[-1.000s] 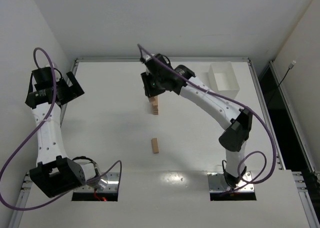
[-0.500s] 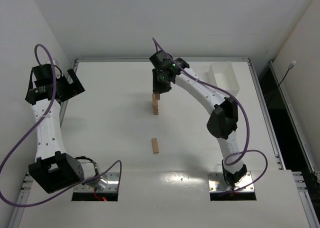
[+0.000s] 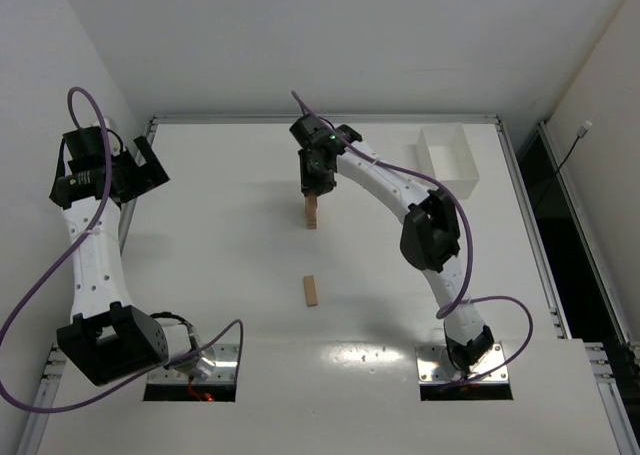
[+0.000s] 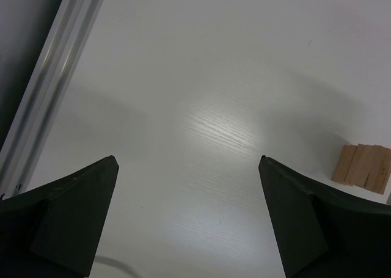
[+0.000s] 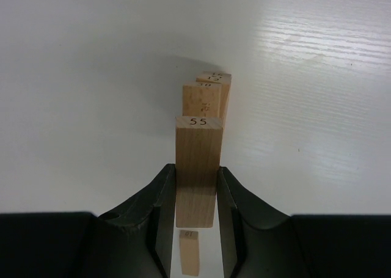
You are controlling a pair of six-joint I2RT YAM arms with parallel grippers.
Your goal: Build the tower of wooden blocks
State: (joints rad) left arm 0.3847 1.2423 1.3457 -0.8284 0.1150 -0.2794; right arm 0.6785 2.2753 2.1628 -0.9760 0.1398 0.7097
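Plain white table [image 3: 200, 275] here, and my left gripper [image 4: 186, 162] hangs over the far left with its fingers spread wide. Around the middle, my right gripper [image 5: 196, 171] is pinching a wood block [image 5: 198, 145] just over the tower [image 3: 311, 215]. A spare block [image 3: 311, 290] lies nearer, and the white bin [image 3: 447, 160] sits far right.

The small oblong light-brown wooden block [image 5: 198, 137] is bare, matt, faintly grained wood. The white desk [image 5: 317, 76] has a finely ribbed, slightly glossy finish. The right claw [image 5: 195, 171] looks matt black plastic.
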